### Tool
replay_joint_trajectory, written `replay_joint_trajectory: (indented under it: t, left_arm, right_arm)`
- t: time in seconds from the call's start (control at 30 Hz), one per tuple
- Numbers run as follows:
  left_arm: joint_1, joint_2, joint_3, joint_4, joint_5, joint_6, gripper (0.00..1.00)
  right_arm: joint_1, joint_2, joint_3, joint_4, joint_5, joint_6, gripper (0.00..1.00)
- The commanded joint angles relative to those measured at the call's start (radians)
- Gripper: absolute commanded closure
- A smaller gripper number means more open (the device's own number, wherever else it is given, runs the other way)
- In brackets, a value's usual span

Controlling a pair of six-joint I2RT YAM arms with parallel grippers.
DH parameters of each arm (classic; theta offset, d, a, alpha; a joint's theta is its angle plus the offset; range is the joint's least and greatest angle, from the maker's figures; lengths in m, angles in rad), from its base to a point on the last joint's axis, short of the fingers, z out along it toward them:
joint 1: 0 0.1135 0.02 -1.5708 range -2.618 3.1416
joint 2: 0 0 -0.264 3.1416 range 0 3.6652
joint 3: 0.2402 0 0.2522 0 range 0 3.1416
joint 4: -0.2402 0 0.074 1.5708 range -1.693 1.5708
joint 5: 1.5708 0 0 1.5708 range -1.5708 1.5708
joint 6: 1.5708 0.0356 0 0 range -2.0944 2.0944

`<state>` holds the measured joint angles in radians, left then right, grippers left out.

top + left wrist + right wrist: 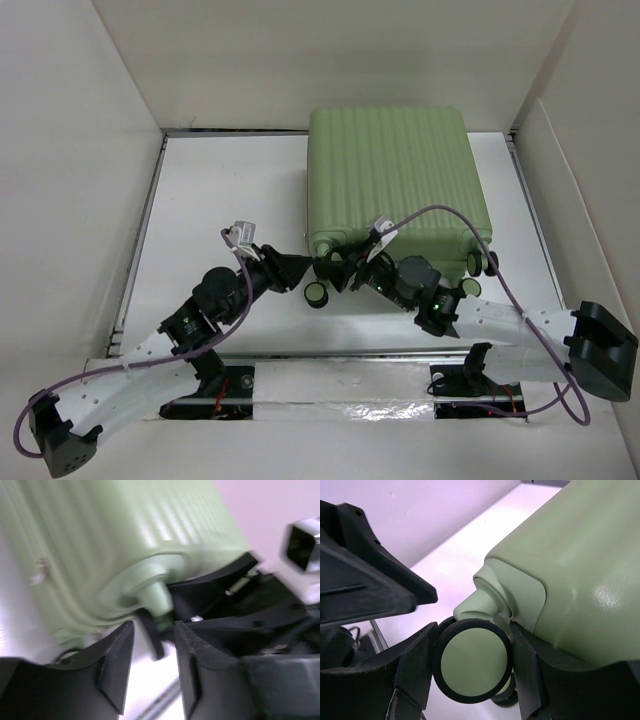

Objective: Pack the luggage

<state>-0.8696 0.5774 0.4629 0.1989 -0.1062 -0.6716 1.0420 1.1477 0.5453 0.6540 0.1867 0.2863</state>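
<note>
The luggage (392, 175) is a pale green ribbed suitcase lying closed on the table, wheels toward me. My right gripper (343, 272) sits at its near left corner. In the right wrist view, my right gripper (472, 630) has both fingers against the black rim of a green caster wheel (472, 662) under the shell (580, 565). My left gripper (300, 272) is just left of the same corner. In the left wrist view, my left gripper (153, 640) is open, with the wheel's black edge (154, 639) near its tips and the shell (115, 535) beyond.
Another loose-looking wheel disc (317, 294) shows below the two grippers. The suitcase's right-hand wheels (478, 264) are near my right arm (500, 320). White walls enclose the table (220, 200). The two grippers are very close together.
</note>
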Motion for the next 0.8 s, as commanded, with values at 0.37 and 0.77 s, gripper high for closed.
replay_joint_trajectory:
  t: [0.37, 0.77]
  left_arm:
    - [-0.224, 0.241, -0.135, 0.181, -0.309, 0.070, 0.75]
    - [-0.200, 0.486, -0.093, 0.450, -0.426, 0.165, 0.69]
  right_arm:
    - [-0.017, -0.051, 0.249, -0.275, 0.002, -0.127, 0.71]
    - [-0.027, -0.054, 0.229, -0.244, -0.049, -0.110, 0.71]
